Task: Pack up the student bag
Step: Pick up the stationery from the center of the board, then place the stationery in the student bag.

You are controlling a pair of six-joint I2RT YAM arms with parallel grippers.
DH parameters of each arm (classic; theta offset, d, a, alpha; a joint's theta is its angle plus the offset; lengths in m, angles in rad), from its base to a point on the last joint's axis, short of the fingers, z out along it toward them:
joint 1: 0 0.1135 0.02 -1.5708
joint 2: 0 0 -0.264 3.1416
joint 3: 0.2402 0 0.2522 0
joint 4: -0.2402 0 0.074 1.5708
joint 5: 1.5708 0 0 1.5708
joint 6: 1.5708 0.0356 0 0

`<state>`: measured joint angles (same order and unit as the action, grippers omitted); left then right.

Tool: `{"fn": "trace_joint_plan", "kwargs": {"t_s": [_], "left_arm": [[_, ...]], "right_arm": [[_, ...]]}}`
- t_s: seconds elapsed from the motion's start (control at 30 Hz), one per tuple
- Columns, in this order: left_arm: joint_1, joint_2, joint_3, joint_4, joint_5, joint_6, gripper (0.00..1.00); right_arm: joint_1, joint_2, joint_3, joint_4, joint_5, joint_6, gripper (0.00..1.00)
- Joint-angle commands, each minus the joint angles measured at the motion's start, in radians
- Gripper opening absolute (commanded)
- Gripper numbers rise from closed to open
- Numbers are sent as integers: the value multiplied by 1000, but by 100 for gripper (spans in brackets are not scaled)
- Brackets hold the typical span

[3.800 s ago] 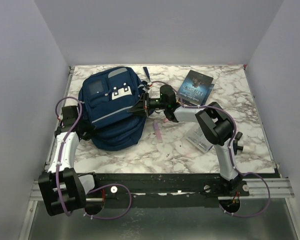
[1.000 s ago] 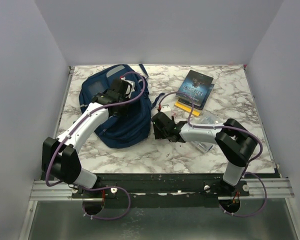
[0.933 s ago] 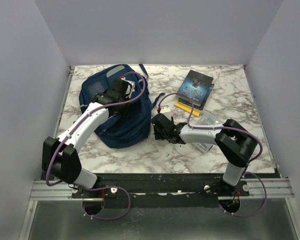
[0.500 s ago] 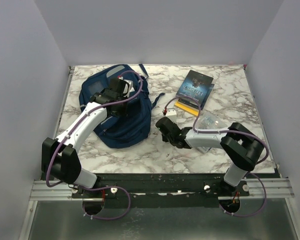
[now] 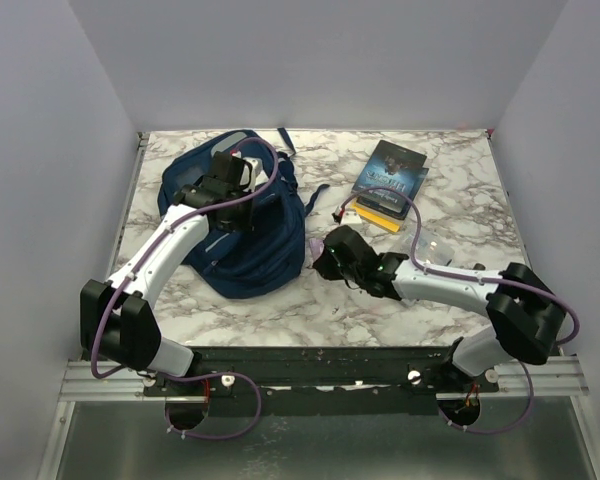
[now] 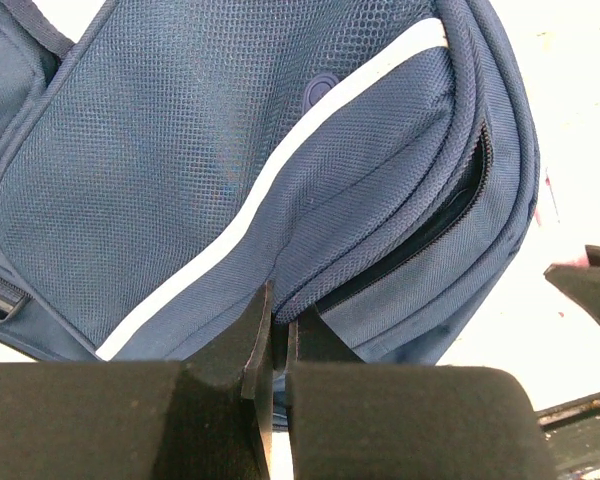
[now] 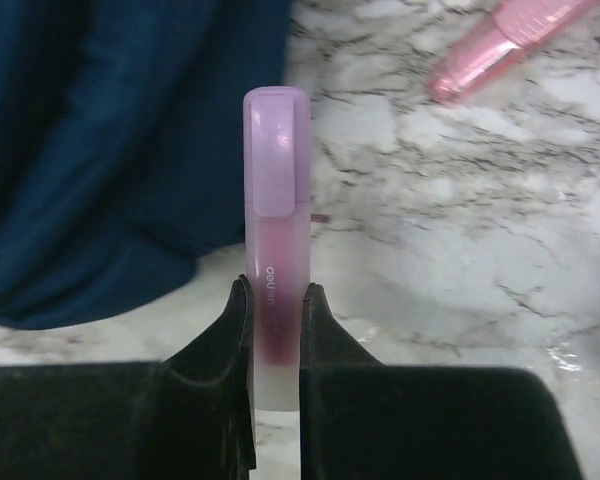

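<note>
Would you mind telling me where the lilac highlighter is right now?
The lilac highlighter sits centre frame in the right wrist view, clamped in the right gripper above the marble table, just right of the student bag, with a pink pen beyond.

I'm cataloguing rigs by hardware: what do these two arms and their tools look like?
The left arm and right arm match: glossy white link shells between bulky black joint housings. A purple cable loops along each, trailing past the bases. The left tool and right tool each have two matte black fingers tapering to narrow tips. No markings show on them.
</note>
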<state>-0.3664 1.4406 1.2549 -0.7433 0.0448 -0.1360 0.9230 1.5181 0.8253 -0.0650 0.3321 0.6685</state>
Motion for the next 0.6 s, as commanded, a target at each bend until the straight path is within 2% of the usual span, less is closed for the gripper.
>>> {"fn": "trace_joint_plan", "kwargs": {"t_s": [0.0,0.13,0.27,0.57], "left_arm": [[21,-11,56,6,104,-58,0],[27,-15,57,5,121,-69,0],[28,-2,59,4,179,-78,0],[29,11,64,1,188,-93,0]], "right_arm": [[2,-61,54,9,-161,105,1],[2,-87,59,55,-234,180,1],[2,-114,-15,270,-261,237,1],[4,-143,21,252,-118,314,1]]}}
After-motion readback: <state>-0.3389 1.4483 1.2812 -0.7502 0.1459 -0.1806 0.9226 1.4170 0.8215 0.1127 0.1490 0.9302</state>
